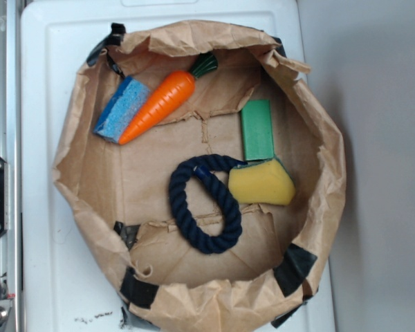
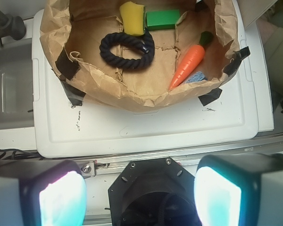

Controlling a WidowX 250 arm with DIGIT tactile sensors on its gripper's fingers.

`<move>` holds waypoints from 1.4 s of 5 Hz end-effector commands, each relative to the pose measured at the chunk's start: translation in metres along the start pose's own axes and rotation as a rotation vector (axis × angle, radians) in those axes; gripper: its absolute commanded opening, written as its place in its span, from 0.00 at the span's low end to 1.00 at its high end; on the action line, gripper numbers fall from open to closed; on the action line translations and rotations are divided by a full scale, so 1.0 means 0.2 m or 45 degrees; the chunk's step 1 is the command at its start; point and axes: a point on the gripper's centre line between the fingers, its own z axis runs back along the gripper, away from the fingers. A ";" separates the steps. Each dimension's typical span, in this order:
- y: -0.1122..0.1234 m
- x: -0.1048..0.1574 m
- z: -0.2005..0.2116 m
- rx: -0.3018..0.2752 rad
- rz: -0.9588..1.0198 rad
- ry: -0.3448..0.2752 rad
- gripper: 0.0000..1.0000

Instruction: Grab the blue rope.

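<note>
Rope (image 1: 205, 204): navy oval ring, flat on bag (image 1: 83, 200) floor, centre frame, long axis running upper left to lower right. Touching yellow sponge (image 1: 261, 182) to its right; green block (image 1: 256, 129) above that. Carrot (image 1: 159, 105) and blue sponge (image 1: 122, 108) upper left. Bag sits on white lid (image 1: 48, 83). Gripper (image 2: 140, 194): fingers (image 2: 61, 197) spread wide, empty, well clear of the bag.

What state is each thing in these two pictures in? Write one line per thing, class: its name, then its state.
Blue rope: lying flat, closed loop, ungrasped, touching the yellow sponge.
Gripper: open, empty, outside the paper bag.
Carrot: lying tilted against the blue sponge.
Blue sponge: leaning on the bag wall.
Green block: lying flat.
Yellow sponge: lying flat, by the green block's end.
Paper bag: open, walls rolled down, taped.
</note>
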 end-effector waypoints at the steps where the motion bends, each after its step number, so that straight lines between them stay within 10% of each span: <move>1: 0.00 0.00 0.00 0.000 0.000 0.000 1.00; 3: -0.03 0.19 -0.08 0.011 -0.021 -0.115 1.00; 5: -0.11 0.62 -0.25 0.057 -0.059 -0.087 1.00; 7: -0.06 0.76 -0.33 0.017 -0.031 -0.029 1.00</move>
